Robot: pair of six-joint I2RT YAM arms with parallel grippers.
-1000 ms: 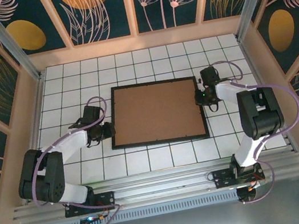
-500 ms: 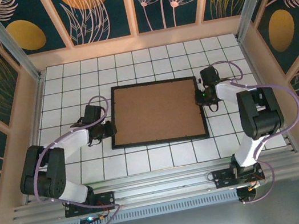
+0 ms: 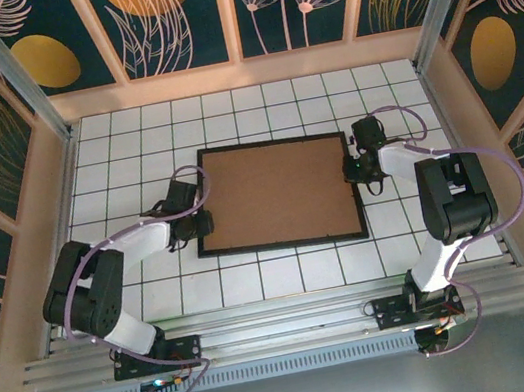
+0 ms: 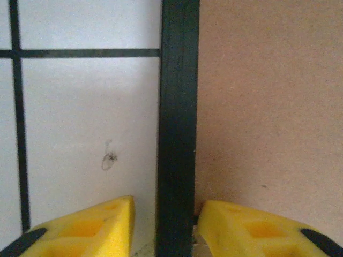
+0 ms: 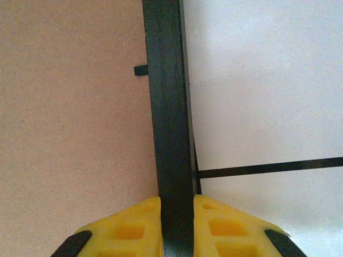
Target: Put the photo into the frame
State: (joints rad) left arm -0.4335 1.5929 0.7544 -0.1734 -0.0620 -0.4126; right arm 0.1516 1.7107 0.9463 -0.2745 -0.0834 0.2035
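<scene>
The frame [image 3: 268,141] lies flat on the tiled table, its narrow black rim around a plain brown backing board [image 3: 281,190]. The photo is out of view. My left gripper [image 3: 203,223] is at the frame's left rim, low down. In the left wrist view its yellow fingers [image 4: 102,225] straddle the black rim [image 4: 178,107], open, with a gap on the outer side. My right gripper [image 3: 350,168] is at the right rim. In the right wrist view both its fingers [image 5: 134,227] press against the rim [image 5: 165,107], shut on it.
The white tiled table [image 3: 256,278] has bare tiles on every side of the frame. Patterned walls close off the back and sides. A small black tab [image 5: 140,70] sticks out from the rim over the backing board.
My left gripper has moved right, up to the frame's left rim, and now straddles it. The frame has shifted slightly to the right. The right gripper has kept its hold.
</scene>
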